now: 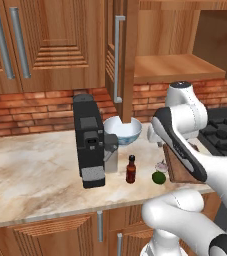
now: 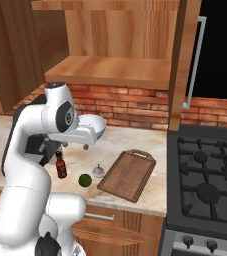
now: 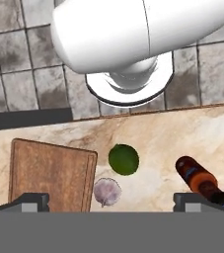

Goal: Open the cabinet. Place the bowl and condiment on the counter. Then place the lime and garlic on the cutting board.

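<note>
From the left base view the counter, a cream marbled stone with brownish veins, runs below a red brick backsplash, with closed wooden wall cabinets above it at left and the cabinet standing open at right, one door edge-on with its grey bar handle and the lower shelf bare. A black coffee machine stands on the stone; the bowl sits behind it to the right, the condiment upright near the front edge, the lime just beside it on the right, and a pale bit of the garlic shows behind the lime, next to the arm. From the right base view the cutting board lies bare on the counter near the black stove, with the garlic and lime close to its left edge but off it, the condiment further left, and the bowl back toward the brick. The hand view looks down past the counter edge to a grey tiled floor: the gripper has its fingers spread wide with nothing between them, above the lime and garlic, the board to one side and the bottle to the other.
</note>
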